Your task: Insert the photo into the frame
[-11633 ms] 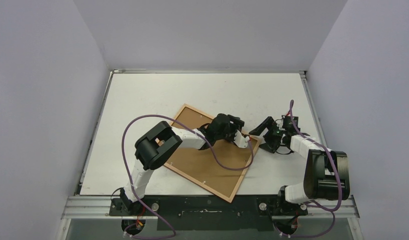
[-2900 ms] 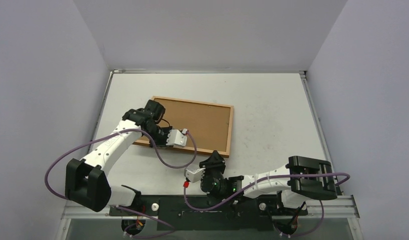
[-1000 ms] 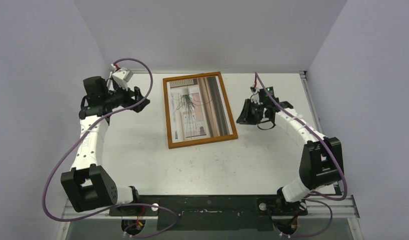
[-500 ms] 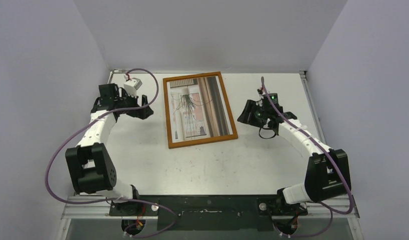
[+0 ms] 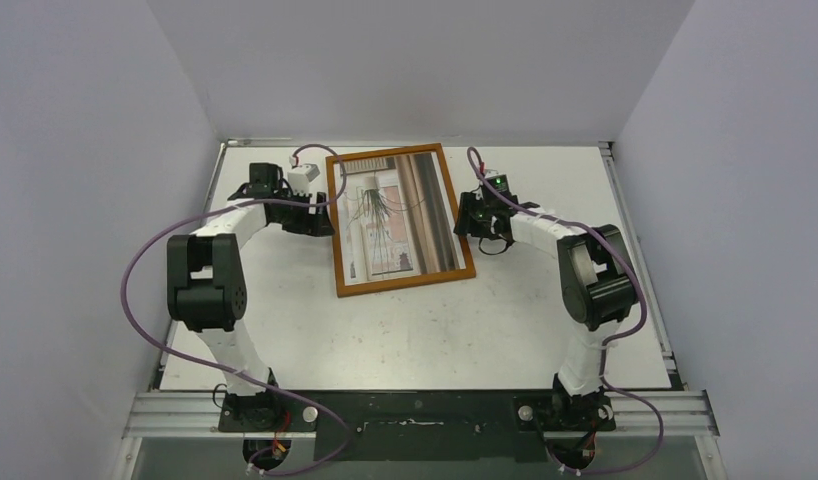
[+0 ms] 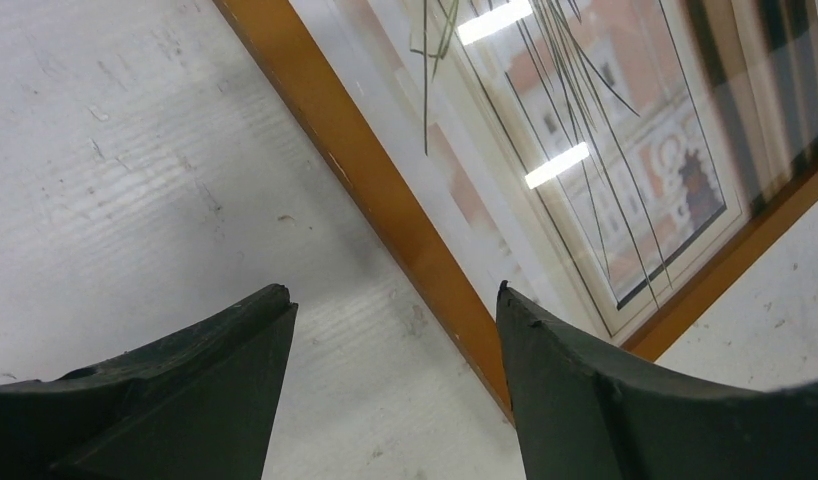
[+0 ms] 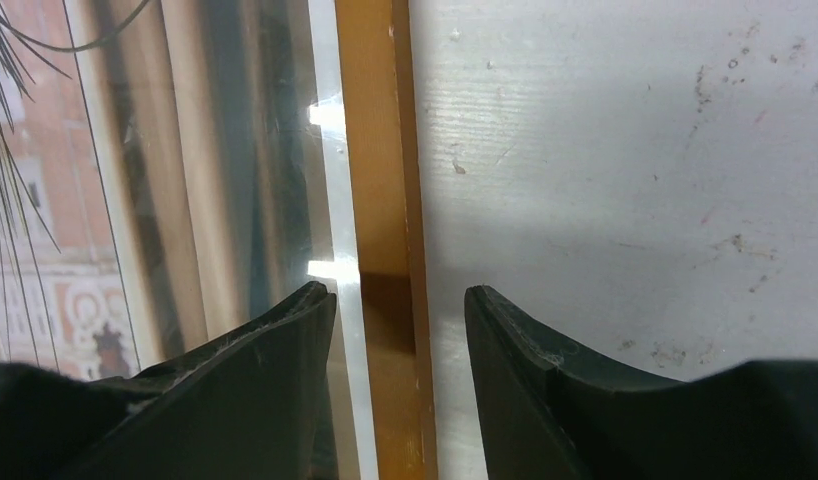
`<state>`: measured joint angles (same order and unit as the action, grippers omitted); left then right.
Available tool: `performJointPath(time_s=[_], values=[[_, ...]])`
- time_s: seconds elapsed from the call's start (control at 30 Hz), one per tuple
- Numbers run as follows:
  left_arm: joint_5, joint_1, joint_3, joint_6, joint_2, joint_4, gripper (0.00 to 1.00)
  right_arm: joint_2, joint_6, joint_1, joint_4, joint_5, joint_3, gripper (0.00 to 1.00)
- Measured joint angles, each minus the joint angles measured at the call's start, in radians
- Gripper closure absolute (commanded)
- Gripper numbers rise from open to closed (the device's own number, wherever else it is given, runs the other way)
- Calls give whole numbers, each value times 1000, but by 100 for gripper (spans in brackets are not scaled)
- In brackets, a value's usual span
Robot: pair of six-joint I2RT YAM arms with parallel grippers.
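The orange-brown wooden frame (image 5: 407, 284) lies flat at the middle back of the table. The photo (image 5: 395, 215), with beige, pink and brown bands and a spindly plant, sits inside it face up. My left gripper (image 5: 323, 216) is open at the frame's left rail. In the left wrist view (image 6: 390, 300) one finger is over the table and the other over the moulding (image 6: 375, 210) and print (image 6: 605, 170). My right gripper (image 5: 466, 222) is open at the right rail. In the right wrist view (image 7: 397, 292) its fingers straddle the moulding (image 7: 375, 150), one over the print (image 7: 185, 150).
The white table (image 5: 545, 320) is scuffed and walled by grey panels on the left, back and right. Purple cables loop from both arms, one (image 5: 135, 270) out to the left. A metal rail (image 5: 415, 410) runs along the near edge by the arm bases.
Both grippers have moved inward from the open table to the frame's left and right rails. The frame and the photo have not moved.
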<state>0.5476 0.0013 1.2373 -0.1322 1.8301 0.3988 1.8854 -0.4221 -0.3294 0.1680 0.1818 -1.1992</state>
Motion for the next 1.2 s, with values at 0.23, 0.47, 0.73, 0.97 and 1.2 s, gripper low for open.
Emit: performJointPath(time_s=[0.23, 0.47, 0.73, 0.97, 1.2], values=[[-18, 2, 54, 20, 76, -8, 40, 11, -1, -18, -31, -7, -2, 68], [-20, -11, 55, 21, 139, -7, 47, -64, -19, -58, -108, -59, 149, 73], [-7, -67, 48, 6, 147, -10, 51, -242, -70, -109, -125, -103, 358, 65], [26, -88, -8, -8, 107, 0, 41, -364, -89, -119, -79, -119, 414, 15], [53, -26, -8, -2, -10, 70, 4, -440, -31, -44, -63, -217, 369, 10]])
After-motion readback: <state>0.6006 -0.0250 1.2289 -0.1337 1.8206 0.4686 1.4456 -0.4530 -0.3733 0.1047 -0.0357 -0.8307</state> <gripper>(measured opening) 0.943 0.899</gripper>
